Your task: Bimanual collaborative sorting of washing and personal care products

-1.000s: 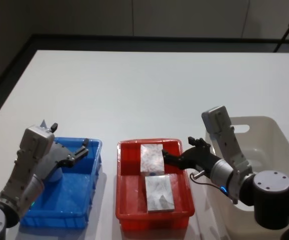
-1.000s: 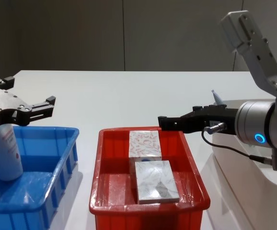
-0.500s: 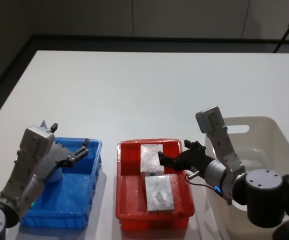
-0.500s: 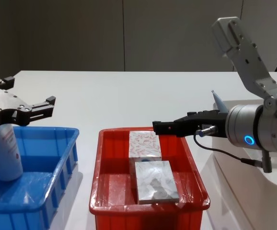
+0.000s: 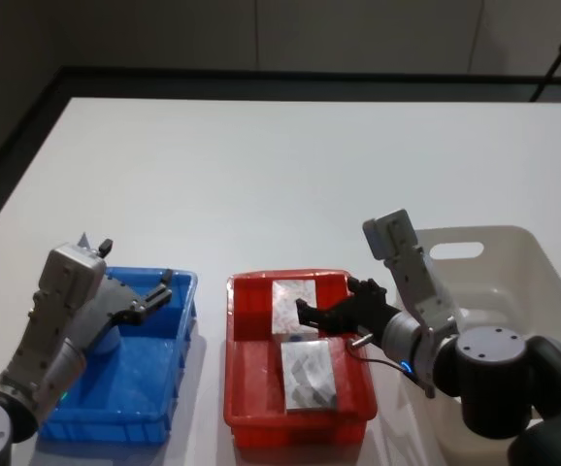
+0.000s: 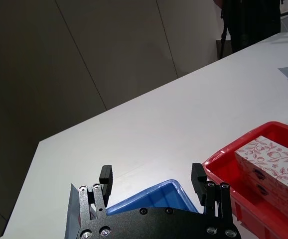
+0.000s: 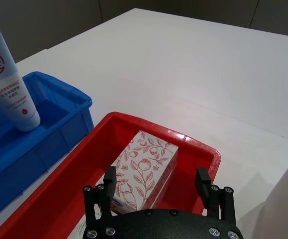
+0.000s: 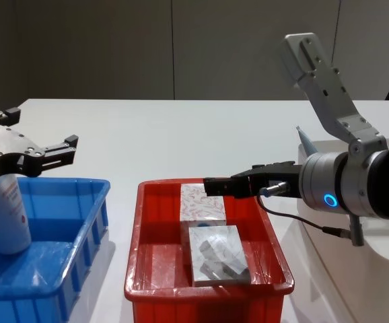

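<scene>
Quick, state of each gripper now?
Left gripper: open, empty, above the blue bin.
Right gripper: open, empty, over the far patterned box in the red bin.

Far box (image 5: 293, 303): small, flat, white with a pink-red leaf print, lying flat toward the back of the red bin (image 5: 231, 354). Near box (image 5: 309, 374): same kind, lying flat just in front of it, in line along the bin, top face washed out by glare. Tall pale-blue tube (image 8: 6, 208) with round red logo and red text, standing upright at the left end of the blue bin (image 8: 80, 222). Pointed tip of a second tube (image 8: 304, 139), poking up above the white bin (image 5: 513, 233).
</scene>
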`<action>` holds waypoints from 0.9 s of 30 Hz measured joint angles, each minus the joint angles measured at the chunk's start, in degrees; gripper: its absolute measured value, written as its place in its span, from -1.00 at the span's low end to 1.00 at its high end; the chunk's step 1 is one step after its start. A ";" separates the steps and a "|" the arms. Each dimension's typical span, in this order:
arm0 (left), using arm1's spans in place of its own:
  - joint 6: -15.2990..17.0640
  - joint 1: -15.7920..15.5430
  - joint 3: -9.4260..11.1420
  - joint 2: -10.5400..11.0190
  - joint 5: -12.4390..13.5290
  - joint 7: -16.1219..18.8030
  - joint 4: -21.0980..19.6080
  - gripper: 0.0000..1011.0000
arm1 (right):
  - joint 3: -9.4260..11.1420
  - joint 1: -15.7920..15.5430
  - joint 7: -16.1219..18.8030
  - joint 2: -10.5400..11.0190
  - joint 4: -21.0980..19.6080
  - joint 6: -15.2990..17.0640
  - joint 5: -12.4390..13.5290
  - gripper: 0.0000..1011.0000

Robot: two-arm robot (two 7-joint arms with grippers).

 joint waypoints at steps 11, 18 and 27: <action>0.00 0.00 0.00 0.00 0.00 0.00 0.00 0.98 | -0.09 0.79 -0.07 -1.56 1.66 0.59 -0.42 0.98; 0.00 0.00 0.00 0.00 0.00 0.00 0.00 0.98 | 0.21 0.85 -0.55 -2.15 2.02 1.25 -0.63 0.98; 0.00 0.00 0.00 0.00 0.00 0.00 0.00 0.98 | 0.56 1.15 -0.87 -2.62 3.38 1.49 -1.20 0.98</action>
